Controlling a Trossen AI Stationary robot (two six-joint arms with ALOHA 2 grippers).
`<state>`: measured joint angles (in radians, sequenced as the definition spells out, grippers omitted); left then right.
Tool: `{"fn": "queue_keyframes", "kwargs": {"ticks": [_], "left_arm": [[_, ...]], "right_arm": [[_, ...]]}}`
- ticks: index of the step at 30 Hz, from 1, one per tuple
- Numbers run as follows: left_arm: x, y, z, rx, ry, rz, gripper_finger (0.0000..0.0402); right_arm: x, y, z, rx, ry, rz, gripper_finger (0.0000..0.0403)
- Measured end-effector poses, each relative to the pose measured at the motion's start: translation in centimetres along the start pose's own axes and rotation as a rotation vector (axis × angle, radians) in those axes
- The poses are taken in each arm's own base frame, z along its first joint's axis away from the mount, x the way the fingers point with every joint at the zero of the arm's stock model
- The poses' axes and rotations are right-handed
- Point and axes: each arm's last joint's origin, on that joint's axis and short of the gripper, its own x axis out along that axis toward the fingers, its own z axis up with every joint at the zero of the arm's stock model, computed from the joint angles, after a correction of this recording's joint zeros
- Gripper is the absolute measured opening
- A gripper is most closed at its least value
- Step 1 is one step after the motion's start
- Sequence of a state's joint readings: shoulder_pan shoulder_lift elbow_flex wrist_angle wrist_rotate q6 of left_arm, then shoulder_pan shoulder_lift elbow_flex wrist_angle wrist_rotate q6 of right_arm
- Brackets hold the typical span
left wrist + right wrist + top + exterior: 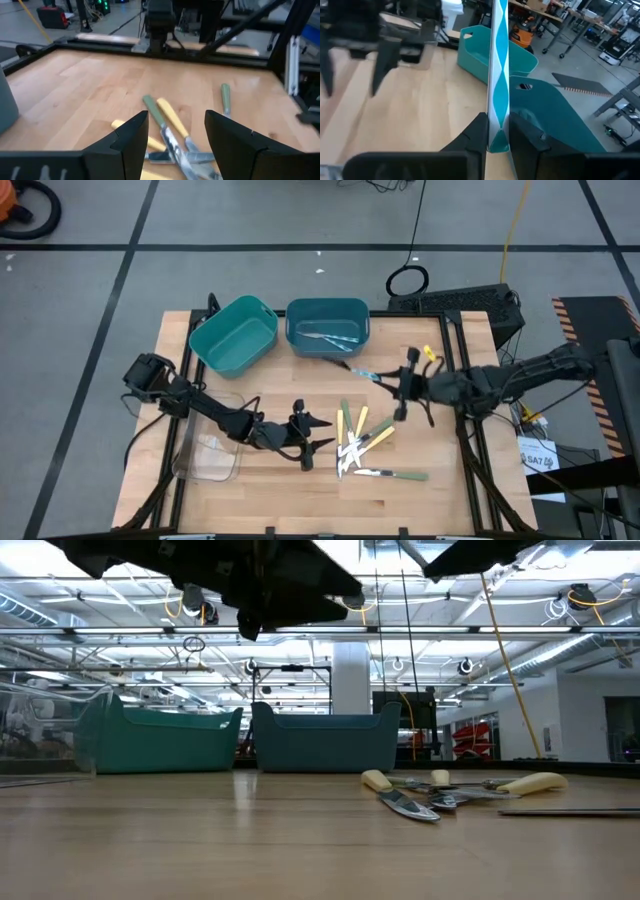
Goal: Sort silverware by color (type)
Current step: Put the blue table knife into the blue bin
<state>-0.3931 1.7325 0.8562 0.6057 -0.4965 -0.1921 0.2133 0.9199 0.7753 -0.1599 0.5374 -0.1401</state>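
Silverware is slim plastic-handled pieces with shiny metal ends: a loose pile [358, 445] lies on the wooden table [430, 500] near the front, right of centre, with handles crossing and touching. Counted from above: about three yellow-handled pieces [378, 438], two pale green-handled ones [345, 417] in the pile and one more green-handled piece [402, 475] lying flat at the near edge of the pile; exact count in the tangle is hard to tell. A few light-blue pieces [330, 337] already sit inside the darker teal bin [300, 315], the right one of two bins at the far side; the lighter teal bin [215, 345] is to its left, tilted corner-on. One clear tray [205, 465] sits at the near left. Right gripper [498, 134] hangs just right of the darker bin's near corner, fingers pinched on a light-blue handled utensil [499, 60], which stands straight up between them in the wrist view. Left gripper [176, 131] hovers just left of the pile, its jaws spread apart with nothing between them, pile pieces visible through the gap. Two arms total, both over the table's middle band.
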Motion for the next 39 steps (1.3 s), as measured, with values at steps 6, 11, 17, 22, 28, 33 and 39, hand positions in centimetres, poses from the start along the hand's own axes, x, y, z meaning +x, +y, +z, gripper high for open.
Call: {"fn": "queue_keyframes", "kwargs": {"ticks": [6,11,17,22,28,33,39], "left_arm": [[0.7,0.2,-1.0,0.016,0.021,0.012,0.0202],[1.2,0.5,-1.2,0.013,0.006,0.023,0.0202],[1.5,0.7,-1.3,0.017,0.006,0.025,0.0202],[1.5,0.7,-1.3,0.021,0.011,0.026,0.0202],[1.4,0.7,-1.3,0.02,0.011,0.025,0.0202],[1.4,0.6,-1.3,0.003,0.011,0.022,0.0202],[1.2,0.2,-1.4,0.002,0.013,0.009,0.0202]], "right_arm": [[1.6,-3.5,-0.2,0.054,-0.017,-0.018,0.0054],[3.2,-6.1,-0.7,0.099,-0.026,-0.046,0.0054],[6.2,-8.7,-2.6,0.122,0.049,-0.064,0.0054],[8.5,-10.4,-5.0,0.129,0.164,-0.097,0.0054],[10.3,-11.6,-7.1,0.138,0.252,-0.13,0.0054],[11.1,-12.1,-7.8,0.129,0.263,-0.145,0.0055],[11.3,-12.2,-7.8,0.13,0.253,-0.153,0.0055]]}}
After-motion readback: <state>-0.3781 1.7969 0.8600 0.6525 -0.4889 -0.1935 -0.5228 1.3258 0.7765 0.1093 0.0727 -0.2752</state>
